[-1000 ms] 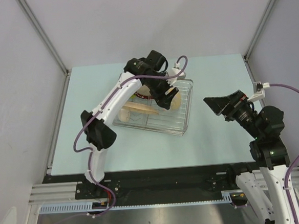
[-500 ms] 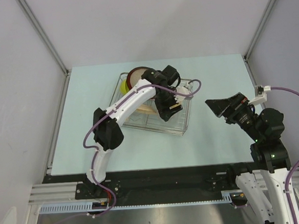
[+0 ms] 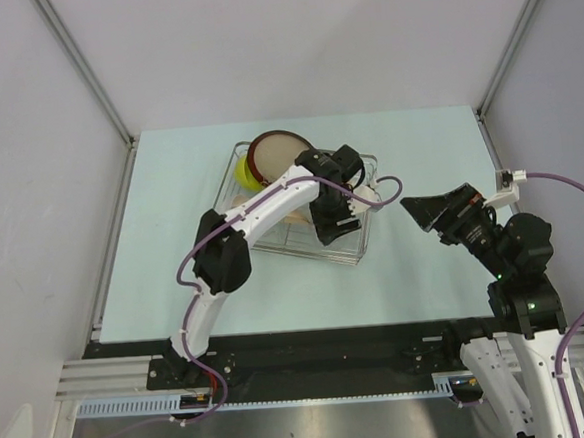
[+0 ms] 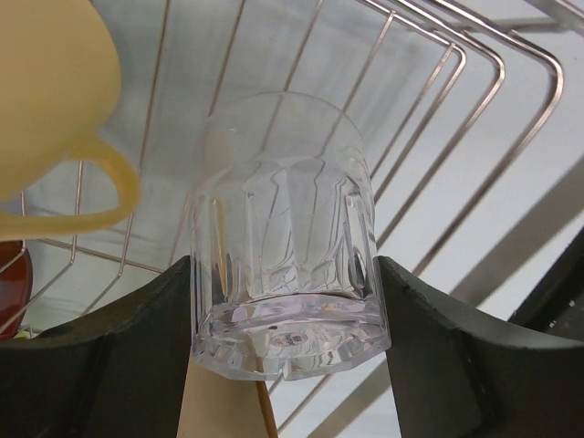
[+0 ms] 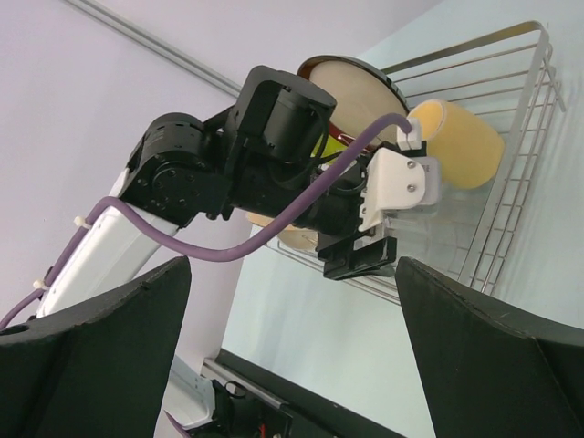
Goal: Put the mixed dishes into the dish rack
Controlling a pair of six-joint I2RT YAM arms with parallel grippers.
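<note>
**Left arm at the dish rack, right arm held apart.** We see the left gripper (image 4: 285,315) pinching the small clear glass (image 4: 283,237). Its two dark fingers (image 4: 119,356) press on opposite sides of the ribbed wall, near the thick base. The base faces back toward the wrist and the mouth points away, ahead of the fingertips.

Ahead of and below the glass run the thin wires of the dish rack (image 4: 456,109). In the overhead view we place this gripper over the right-hand end of the rack, but we cannot tell whether the glass touches any wire.

Off the left finger, just beside the glass and apart from it, lies the pale yellow mug (image 4: 46,82), its handle turned toward the glass. A beige surface (image 4: 219,411) shows beneath the glass, between the fingers; we cannot tell which dish it belongs to.

Beyond the gripper, at the far-left end of the rack, the dark-red-rimmed plate (image 3: 275,152) stands on edge. The lime-green bowl (image 3: 243,170) sits beside it, on the side away from the gripper.

The right gripper (image 3: 427,210) hangs above the table (image 3: 173,237), to the right of the left gripper and clear of the rack. Its fingers are spread wide with nothing between them, and they point toward the rack.
</note>
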